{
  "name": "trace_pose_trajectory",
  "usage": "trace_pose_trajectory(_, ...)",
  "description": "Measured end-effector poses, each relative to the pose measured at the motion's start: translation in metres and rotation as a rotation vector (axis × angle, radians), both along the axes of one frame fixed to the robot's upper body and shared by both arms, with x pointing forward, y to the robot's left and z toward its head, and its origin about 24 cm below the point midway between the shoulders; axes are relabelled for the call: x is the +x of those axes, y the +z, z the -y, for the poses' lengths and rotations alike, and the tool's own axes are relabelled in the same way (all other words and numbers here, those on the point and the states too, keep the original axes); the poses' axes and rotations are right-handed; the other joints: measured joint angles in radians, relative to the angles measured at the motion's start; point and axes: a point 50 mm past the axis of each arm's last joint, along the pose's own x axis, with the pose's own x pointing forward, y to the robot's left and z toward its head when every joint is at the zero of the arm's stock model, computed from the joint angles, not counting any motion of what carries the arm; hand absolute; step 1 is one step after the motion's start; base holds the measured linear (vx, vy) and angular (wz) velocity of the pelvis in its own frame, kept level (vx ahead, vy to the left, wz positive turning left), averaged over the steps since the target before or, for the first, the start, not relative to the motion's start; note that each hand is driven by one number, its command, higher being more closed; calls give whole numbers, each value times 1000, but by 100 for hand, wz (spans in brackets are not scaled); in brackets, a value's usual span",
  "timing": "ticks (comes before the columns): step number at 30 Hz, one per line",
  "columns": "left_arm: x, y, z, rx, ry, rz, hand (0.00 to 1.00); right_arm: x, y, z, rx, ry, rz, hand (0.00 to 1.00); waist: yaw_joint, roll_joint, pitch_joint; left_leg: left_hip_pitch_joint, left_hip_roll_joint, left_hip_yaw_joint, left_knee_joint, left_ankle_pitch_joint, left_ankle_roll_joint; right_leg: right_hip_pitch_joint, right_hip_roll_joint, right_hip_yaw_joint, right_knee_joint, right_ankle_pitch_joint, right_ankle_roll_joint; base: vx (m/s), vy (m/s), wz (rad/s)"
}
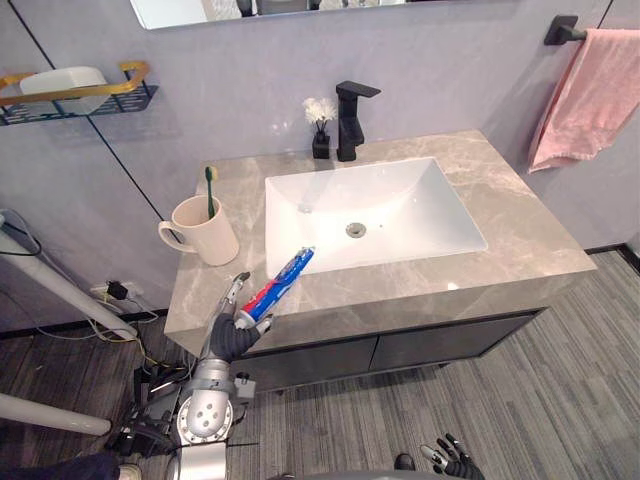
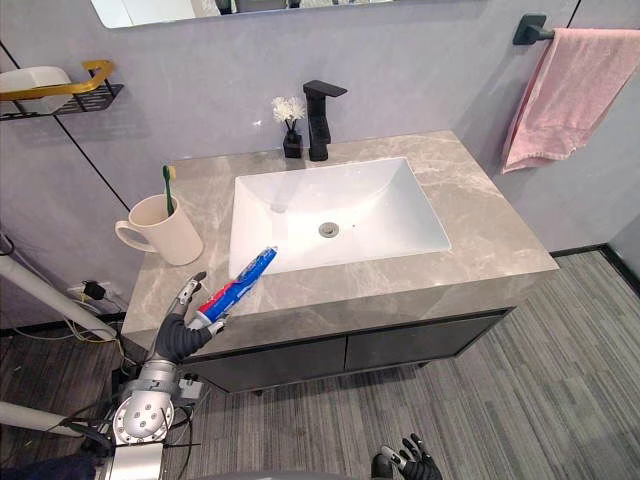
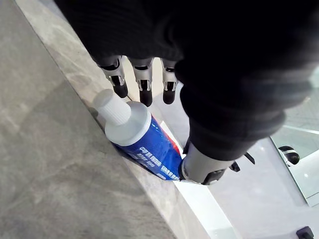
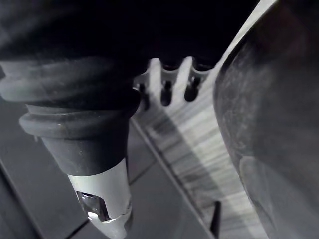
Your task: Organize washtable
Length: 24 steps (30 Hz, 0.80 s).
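Observation:
A blue, red and white toothpaste tube (image 1: 286, 279) lies slanted over the front left of the grey marble countertop (image 1: 520, 215), its white cap (image 3: 113, 107) toward the front edge. My left hand (image 1: 232, 326) is at that edge, open around the tube. The thumb (image 3: 199, 168) is at one side and the fingers (image 3: 144, 89) reach along the other. A beige cup (image 1: 206, 233) holding a green toothbrush (image 1: 210, 186) stands at the counter's left. My right hand (image 1: 450, 462) hangs low over the floor, fingers relaxed.
The white sink basin (image 1: 400, 210) fills the counter's middle, with a black faucet (image 1: 350, 120) and a small black vase of white flowers (image 1: 320, 126) behind it. A pink towel (image 1: 590, 95) hangs at right. A wall shelf (image 1: 110, 100) holds a white dish.

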Motion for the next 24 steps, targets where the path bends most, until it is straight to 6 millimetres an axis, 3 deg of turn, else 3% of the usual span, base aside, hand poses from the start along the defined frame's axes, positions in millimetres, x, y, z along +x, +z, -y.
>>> trace_pose_trajectory(13,6,-9,16,-16,-69,-28,0,0,0,-1,-9,39,-4,0,0,-5,0,-1,-1,7,0,0,0,-2,-1,3,-1,0,0,0,0,0)
trace_pose_trajectory(22,20,-13,15,102,-99,-26,0,2,1,-1,-11,57,3,0,-1,-4,-1,-5,1,20,2,0,0,-13,1,14,-7,13,-3,-3,-1,-4)
trace_pose_trajectory(23,22,-15,15,131,-106,-35,100,2,1,-1,-13,66,3,0,0,-4,-1,-4,1,22,2,0,-1,-13,2,16,-8,14,-4,-22,-8,-5)
trace_pose_trajectory(24,23,-15,15,147,-112,-35,100,2,2,-1,-13,67,4,0,1,-3,-1,-4,1,23,2,0,-1,-13,2,17,-9,15,-4,-26,-8,-4)
